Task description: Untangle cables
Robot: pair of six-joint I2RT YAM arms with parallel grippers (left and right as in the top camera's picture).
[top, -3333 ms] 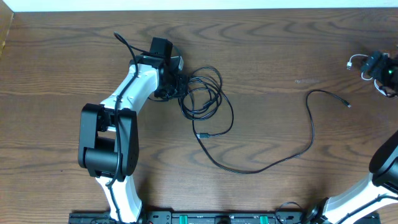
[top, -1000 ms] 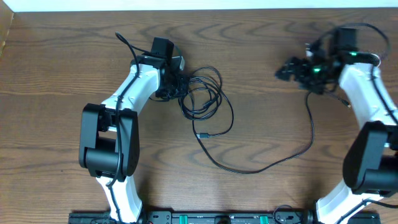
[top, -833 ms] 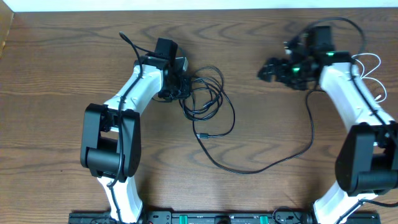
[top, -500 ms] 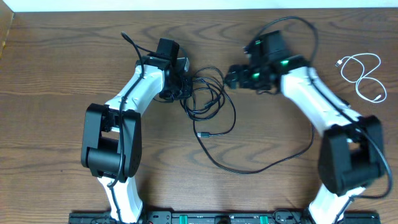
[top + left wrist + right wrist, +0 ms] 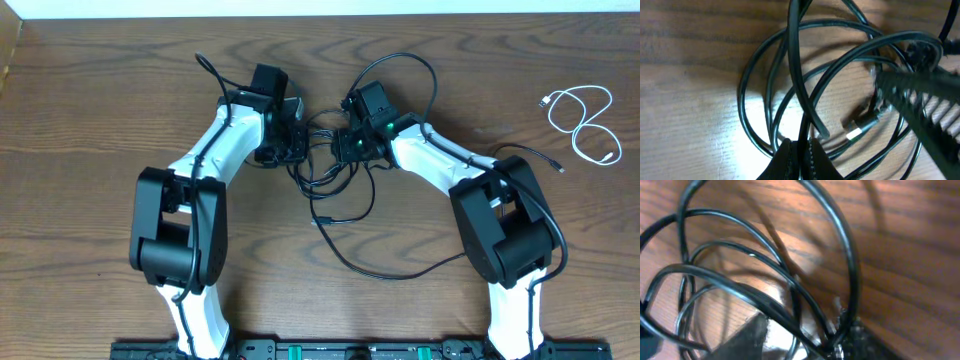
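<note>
Three cables are on the table (image 5: 90, 120). The black cables (image 5: 322, 182) lie in overlapping loops at centre, between the two arms. One strand runs on in a long curve toward the arm bases and up behind the right arm. The white cable (image 5: 588, 122) lies by itself in a loose loop at the far right, well apart from the black ones. The left gripper (image 5: 287, 142) sits at the left side of the loops, clenched on a single black strand, as its wrist view confirms. The right gripper (image 5: 348, 147) sits at the right side, with fingers either side of several strands. Whether it pinches any cannot be told. A small plug (image 5: 859, 126) lies among the loops.
</note>
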